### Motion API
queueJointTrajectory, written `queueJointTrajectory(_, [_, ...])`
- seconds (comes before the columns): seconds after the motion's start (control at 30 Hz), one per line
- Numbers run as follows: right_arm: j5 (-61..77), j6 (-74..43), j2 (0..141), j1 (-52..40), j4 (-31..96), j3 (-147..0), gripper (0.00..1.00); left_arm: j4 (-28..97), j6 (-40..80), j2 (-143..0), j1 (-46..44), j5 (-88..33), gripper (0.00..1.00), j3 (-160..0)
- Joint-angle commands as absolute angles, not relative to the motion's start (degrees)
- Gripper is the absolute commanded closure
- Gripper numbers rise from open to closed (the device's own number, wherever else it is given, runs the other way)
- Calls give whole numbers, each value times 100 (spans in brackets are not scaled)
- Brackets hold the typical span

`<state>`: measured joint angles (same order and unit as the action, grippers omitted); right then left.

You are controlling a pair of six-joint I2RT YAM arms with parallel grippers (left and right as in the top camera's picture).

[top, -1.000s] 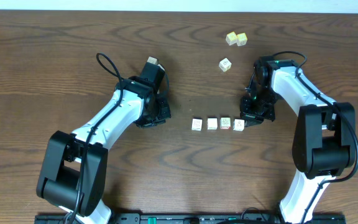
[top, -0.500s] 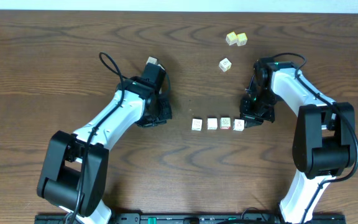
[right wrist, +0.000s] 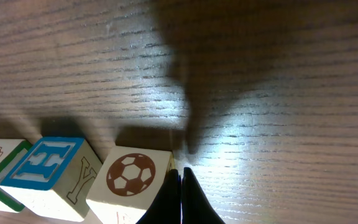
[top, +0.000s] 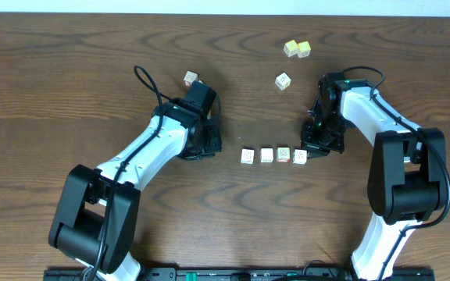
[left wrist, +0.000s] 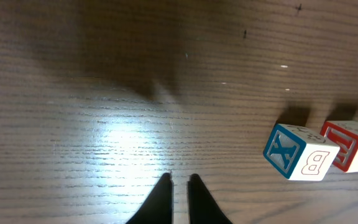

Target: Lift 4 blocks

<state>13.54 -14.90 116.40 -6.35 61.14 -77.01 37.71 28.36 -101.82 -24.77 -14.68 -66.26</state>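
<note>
Four pale blocks lie in a row mid-table: (top: 247, 156), (top: 266, 155), (top: 283, 154), (top: 300, 156). My left gripper (top: 212, 145) hovers low over bare wood to the left of the row. Its fingers (left wrist: 179, 180) stand almost together with nothing between them. The left wrist view shows the nearest block, with a teal X and an orange B (left wrist: 297, 152), and a red-printed block (left wrist: 353, 144) beyond it. My right gripper (top: 316, 148) is shut and empty. Its tips (right wrist: 178, 172) rest against the right side of the football-print block (right wrist: 129, 177), next to the blue H block (right wrist: 48, 171).
Two yellowish cubes (top: 297, 49) sit at the back right, and a single cube (top: 283, 80) lies nearer. Another lone cube (top: 191, 79) lies behind my left arm. The right arm (top: 366, 109) curves round the right end of the row.
My left arm has swung right toward the row, uncovering the lone cube behind it. Its fingers have parted a hair. The right arm and the blocks have not moved.
</note>
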Motion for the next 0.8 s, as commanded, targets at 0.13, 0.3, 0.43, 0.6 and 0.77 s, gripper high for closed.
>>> queueJointTrajectory(0.13, [1404, -1564, 11513, -838, 6060, -7671, 99, 3789, 2770, -10095, -2484, -1431, 86, -6580])
queueJointTrajectory(0.3, [1404, -1734, 11513, -974, 6049, -7671, 99, 3791, 2770, -10095, -2484, -1431, 86, -6580])
queueJointTrajectory(0.43, [1404, -1898, 11513, -1039, 5959, -7671, 99, 3793, 2770, -10095, -2484, -1431, 86, -6580])
queueJointTrajectory(0.6, [1413, -1911, 11513, -1057, 5905, -7671, 99, 3793, 2770, -10095, -2484, -1431, 86, -6580])
queueJointTrajectory(0.77, [1535, -1927, 11513, -1061, 5830, -7671, 99, 3791, 2770, -10095, -2484, -1431, 86, -6580])
